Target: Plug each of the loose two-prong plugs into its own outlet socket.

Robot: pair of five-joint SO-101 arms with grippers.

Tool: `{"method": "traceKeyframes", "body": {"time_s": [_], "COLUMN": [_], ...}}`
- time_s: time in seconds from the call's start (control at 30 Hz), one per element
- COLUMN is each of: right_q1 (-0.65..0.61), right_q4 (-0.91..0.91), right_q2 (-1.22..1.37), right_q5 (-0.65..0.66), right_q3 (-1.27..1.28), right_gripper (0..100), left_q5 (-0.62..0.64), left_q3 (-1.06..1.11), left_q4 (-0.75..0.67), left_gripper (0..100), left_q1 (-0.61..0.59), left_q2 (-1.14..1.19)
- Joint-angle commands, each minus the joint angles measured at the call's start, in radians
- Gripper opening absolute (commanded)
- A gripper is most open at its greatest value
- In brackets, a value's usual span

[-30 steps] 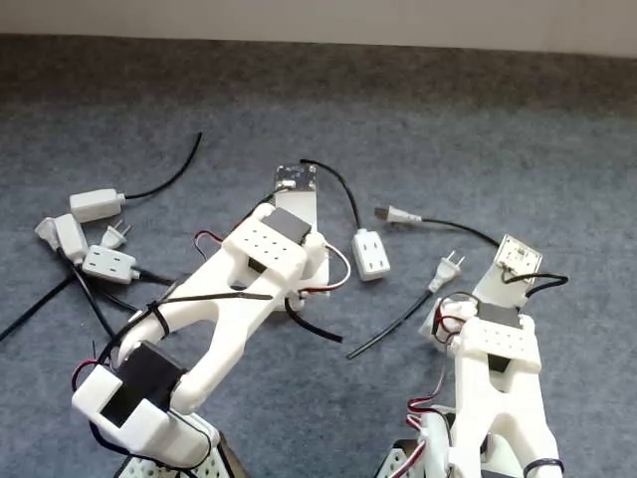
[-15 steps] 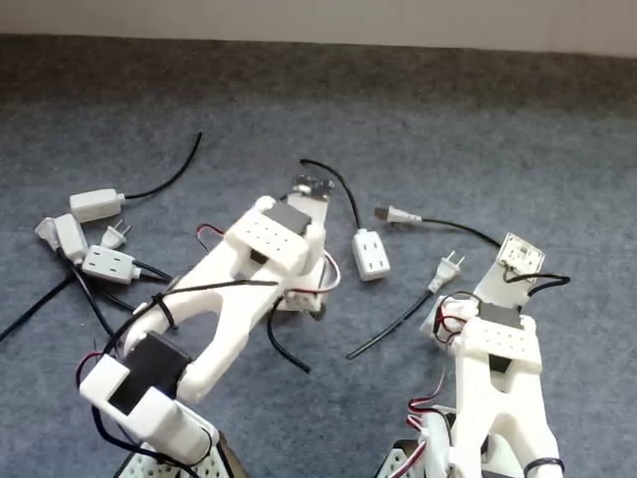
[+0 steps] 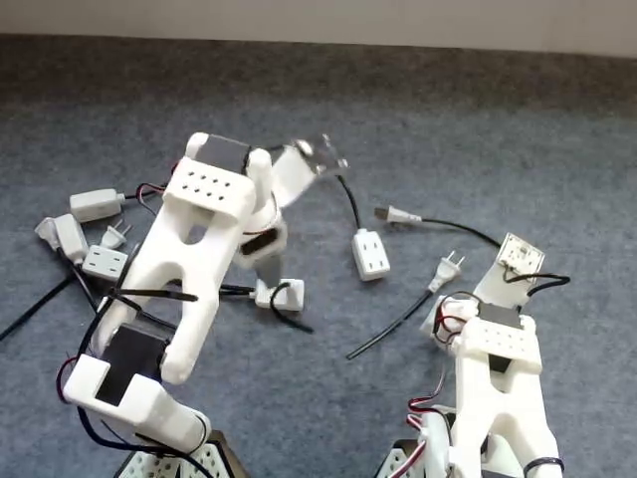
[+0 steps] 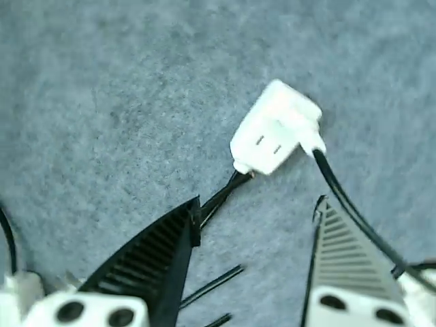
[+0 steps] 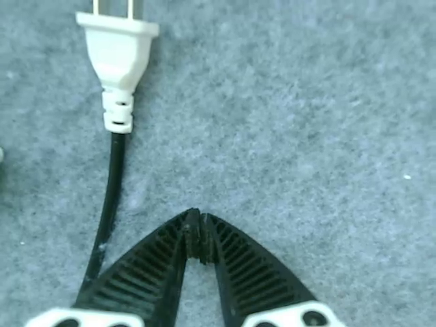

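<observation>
- A cluster of white plastic outlet blocks with black cords crowds the left edge of the grey carpeted surface.
- The left tool is spread and empty, with a white two-slot outlet socket just beyond its tips.
- The right tool is pressed together beside a white two-prong plug, with open carpet to its right.

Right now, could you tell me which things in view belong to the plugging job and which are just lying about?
Job:
white two-prong plug
second plug on black cord
far-left small plug
two-slot socket block
mid-table socket block
far-left socket block

Just lying about:
grey carpet
pale strip beyond it
</observation>
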Motion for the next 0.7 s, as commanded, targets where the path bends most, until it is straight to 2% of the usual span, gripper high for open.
{"method": "traceKeyframes", "body": {"time_s": [0.0,0.1,0.23,0.4,0.47,0.67], "right_q1": [0.010,0.010,0.010,0.010,0.010,0.010], "right_q4": [-0.015,-0.015,-0.015,-0.016,-0.016,-0.016], "right_q2": [-0.013,-0.013,-0.013,-0.013,-0.013,-0.013], "right_q5": [-0.005,-0.005,-0.005,0.000,0.041,0.058], "right_q3": [-0.002,-0.002,-0.002,-0.002,-0.002,-0.002], "right_gripper": [0.7,0.7,0.7,0.7,0.7,0.7], "left_q5": [-0.440,-0.585,-0.611,-0.606,-0.592,-0.445], "left_q3": [-0.038,-0.035,-0.028,0.041,0.110,0.291], "left_q4": [0.052,0.051,0.037,-0.071,-0.132,-0.420], "left_gripper": [27,27,27,27,27,27], "left_q1": [-0.042,-0.048,-0.025,0.018,0.041,0.090], "left_q2": [-0.015,-0.008,-0.007,-0.005,-0.005,-0.005]}}
